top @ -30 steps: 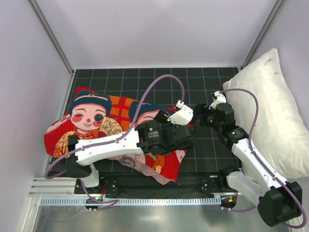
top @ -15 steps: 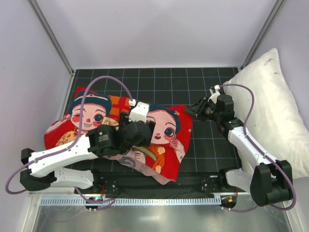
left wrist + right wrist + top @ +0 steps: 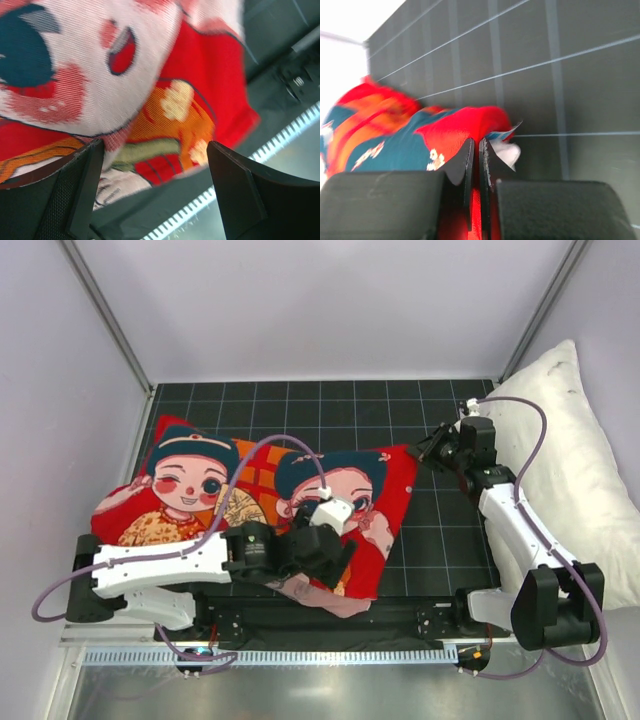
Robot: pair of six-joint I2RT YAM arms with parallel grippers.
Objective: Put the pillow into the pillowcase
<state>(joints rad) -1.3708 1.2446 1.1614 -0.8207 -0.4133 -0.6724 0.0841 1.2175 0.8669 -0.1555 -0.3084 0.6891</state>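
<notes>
Pillowcase (image 3: 260,485) of bright red fabric, printed with two cartoon children's faces under dark teal hats, lies empty on the left half of the black gridded mat (image 3: 440,540). Right gripper (image 3: 476,146) clamps tight on its far right corner. Left gripper (image 3: 155,147) hangs spread wide over its near edge.

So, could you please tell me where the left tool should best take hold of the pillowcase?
Probably the pillowcase at its near right corner, from above: it lies thin at the edge, close to the open left tool, and the right tool pinches the far right corner.
</notes>
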